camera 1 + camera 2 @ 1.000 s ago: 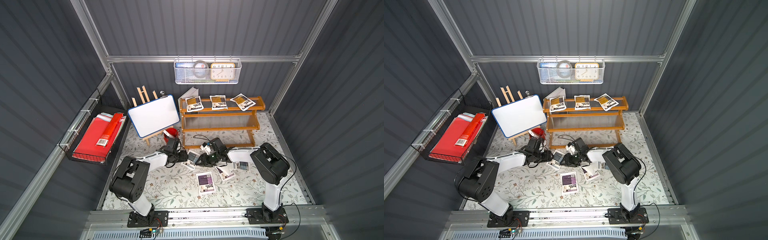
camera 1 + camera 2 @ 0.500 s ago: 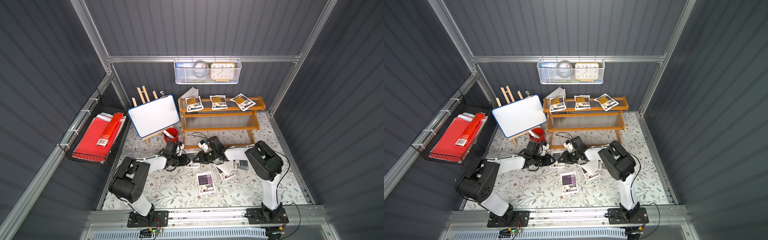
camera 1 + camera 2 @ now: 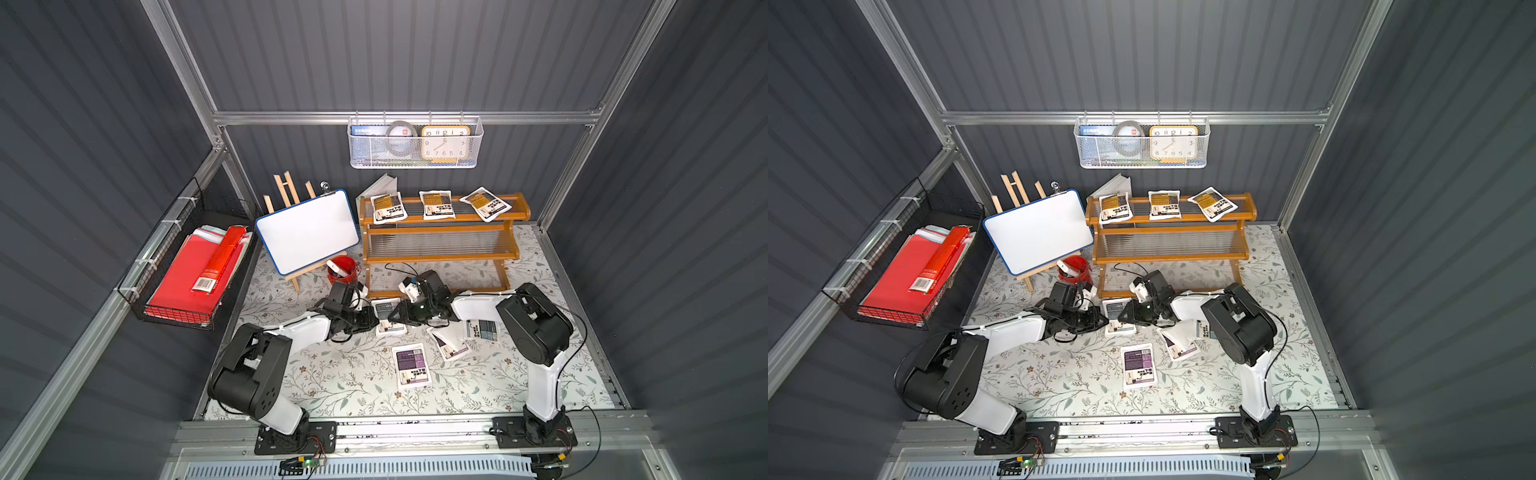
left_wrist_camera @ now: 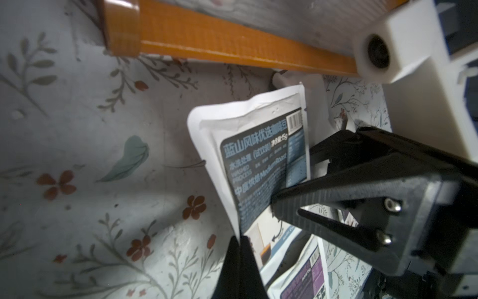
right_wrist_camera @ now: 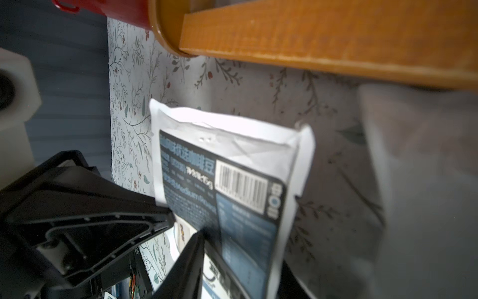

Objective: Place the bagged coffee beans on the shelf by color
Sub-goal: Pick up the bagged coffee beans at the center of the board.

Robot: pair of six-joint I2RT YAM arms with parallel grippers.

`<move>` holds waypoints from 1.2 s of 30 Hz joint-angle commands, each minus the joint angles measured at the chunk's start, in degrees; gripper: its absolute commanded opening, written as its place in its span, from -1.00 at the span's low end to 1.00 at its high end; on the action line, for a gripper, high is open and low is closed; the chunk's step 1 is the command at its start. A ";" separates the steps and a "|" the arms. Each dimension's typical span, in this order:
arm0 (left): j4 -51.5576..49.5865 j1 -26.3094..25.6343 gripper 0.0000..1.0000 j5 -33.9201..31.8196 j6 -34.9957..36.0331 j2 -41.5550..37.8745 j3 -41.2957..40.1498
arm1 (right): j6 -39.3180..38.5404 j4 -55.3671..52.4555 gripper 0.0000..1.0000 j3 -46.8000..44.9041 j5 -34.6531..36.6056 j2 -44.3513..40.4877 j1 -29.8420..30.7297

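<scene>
A blue-grey labelled bag (image 3: 386,308) (image 3: 1115,307) hangs just above the floral mat, in front of the shelf's (image 3: 440,253) lowest rail. My left gripper (image 4: 239,240) (image 3: 376,322) is shut on the bag's (image 4: 258,160) thin side seam. My right gripper (image 5: 243,248) (image 3: 393,318) comes from the opposite side, with a finger on each face of the same bag (image 5: 232,168). Three amber bags (image 3: 436,204) lie on the shelf's top tier. A purple bag (image 3: 410,365), a second purple bag (image 3: 449,343) and a blue-grey bag (image 3: 482,331) lie on the mat.
A whiteboard on an easel (image 3: 307,230) and a red cup (image 3: 343,268) stand left of the shelf. A black wire basket with red folders (image 3: 195,270) hangs on the left wall. A white mesh basket with a clock (image 3: 413,143) hangs above the shelf. Another white pouch (image 3: 390,329) lies under the grippers.
My left gripper has closed onto the edge of the blue-grey bag. The right gripper has stayed at the bag's other side, and both wrists have drawn closer together.
</scene>
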 commanded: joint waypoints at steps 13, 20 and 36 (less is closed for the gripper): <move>5.88 0.02 -1.00 1.68 -9.16 -14.45 3.47 | 1.75 10.18 0.19 -8.58 -1.01 -18.48 0.07; 9.49 -0.04 -1.00 4.18 -11.95 -14.09 5.65 | 4.45 14.29 0.20 -9.23 -0.41 -25.67 -0.27; 21.36 -0.02 -1.00 6.86 -21.13 -14.70 5.82 | 10.08 22.17 -0.40 -10.09 7.83 -26.33 -0.40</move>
